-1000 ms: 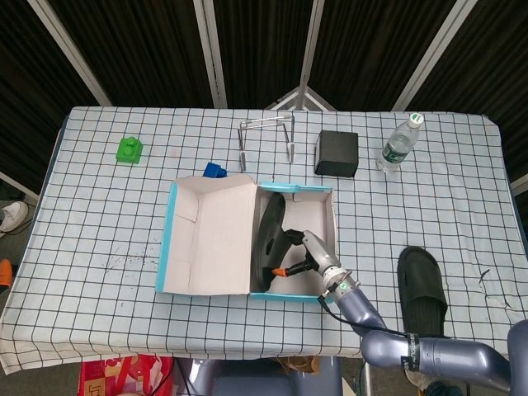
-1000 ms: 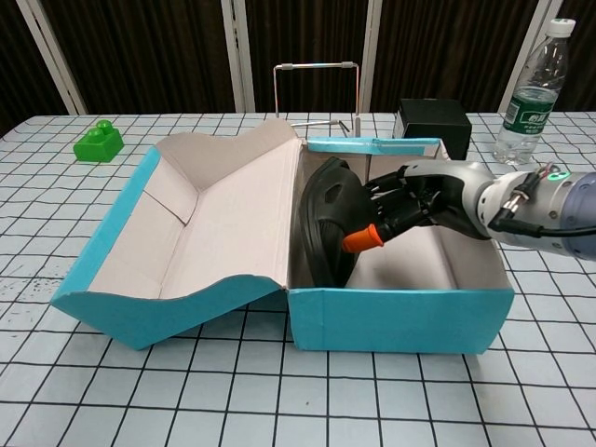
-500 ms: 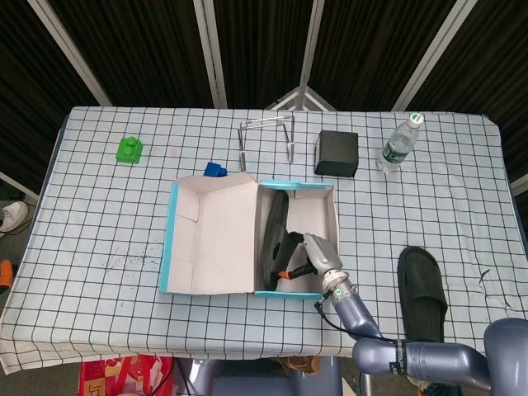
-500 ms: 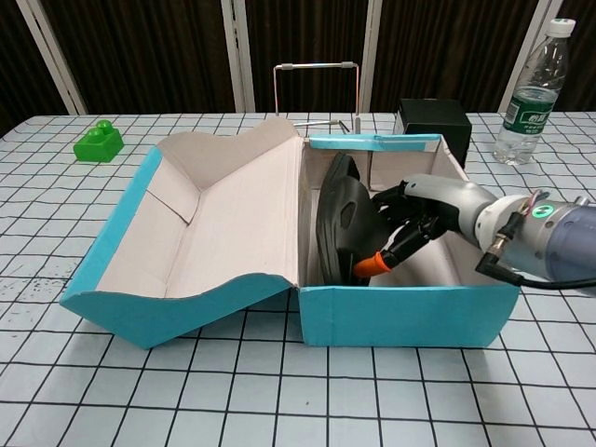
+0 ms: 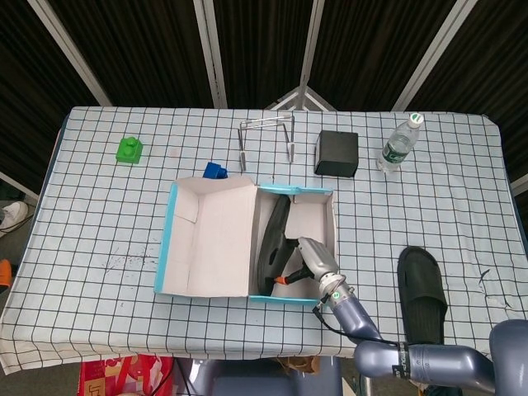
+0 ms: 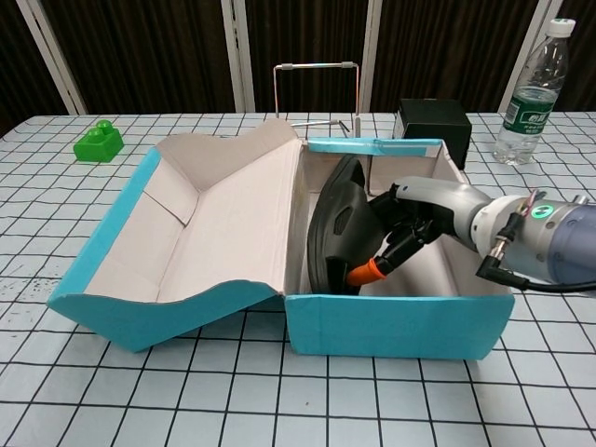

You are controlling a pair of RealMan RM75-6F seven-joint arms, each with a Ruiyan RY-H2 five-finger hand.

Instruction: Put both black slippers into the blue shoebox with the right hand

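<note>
The blue shoebox [image 5: 171,239] [image 6: 400,326] lies open mid-table, its lid flapped out to the left. One black slipper [image 5: 272,239] [image 6: 335,233] stands on edge inside the box, leaning by the left wall. My right hand [image 5: 309,260] [image 6: 414,223] reaches into the box from the right and grips this slipper, an orange fingertip low against its sole. The other black slipper [image 5: 421,289] lies flat on the table to the right of the box, seen only in the head view. My left hand shows in neither view.
At the back stand a green block [image 5: 129,149] [image 6: 99,142], a small blue block [image 5: 215,171], a wire stand [image 5: 266,140] [image 6: 317,93], a black box [image 5: 337,153] [image 6: 432,119] and a water bottle [image 5: 399,143] [image 6: 528,98].
My right hand has pushed the slipper lower and deeper into the box. The box itself shifted slightly right, then back left.
</note>
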